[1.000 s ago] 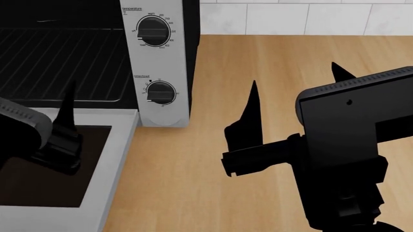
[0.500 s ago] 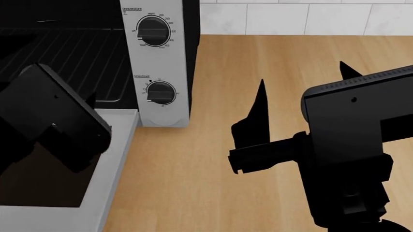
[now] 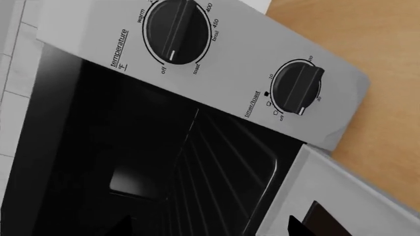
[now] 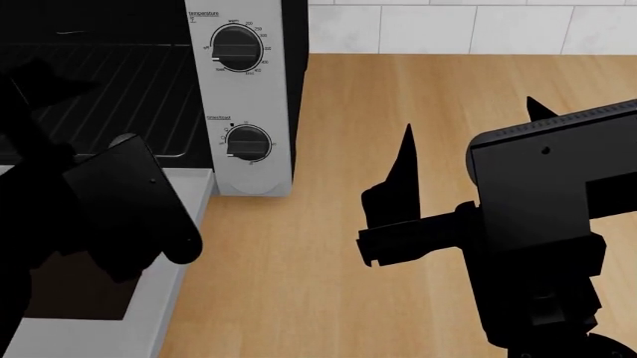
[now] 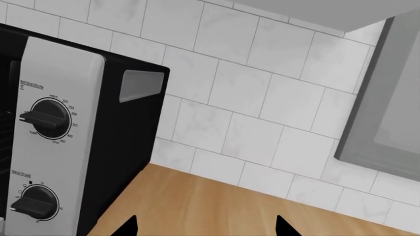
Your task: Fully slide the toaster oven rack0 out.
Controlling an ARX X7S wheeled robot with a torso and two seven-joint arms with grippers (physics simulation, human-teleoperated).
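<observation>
The toaster oven [image 4: 244, 97] stands at the back left with its door [image 4: 189, 224] folded down flat. The rack0 [image 4: 130, 97] lies inside the dark cavity; it also shows in the left wrist view [image 3: 223, 172]. My left arm [image 4: 130, 201] reaches over the open door toward the cavity. My left gripper [image 3: 210, 228] is open and empty, its fingertips just in front of the rack's front edge, not touching it. My right gripper [image 4: 468, 112] is open and empty above the wooden counter, right of the oven; it also shows in the right wrist view [image 5: 204, 228].
The wooden counter [image 4: 398, 89] runs right of the oven to a white tiled wall [image 4: 448, 26]. A grey cabinet [image 5: 387, 98] hangs on the wall at the far right. The oven's two dials [image 4: 237, 47] face me.
My left arm has lifted off the door and swung forward toward the oven cavity. My right gripper has drifted slightly to the right.
</observation>
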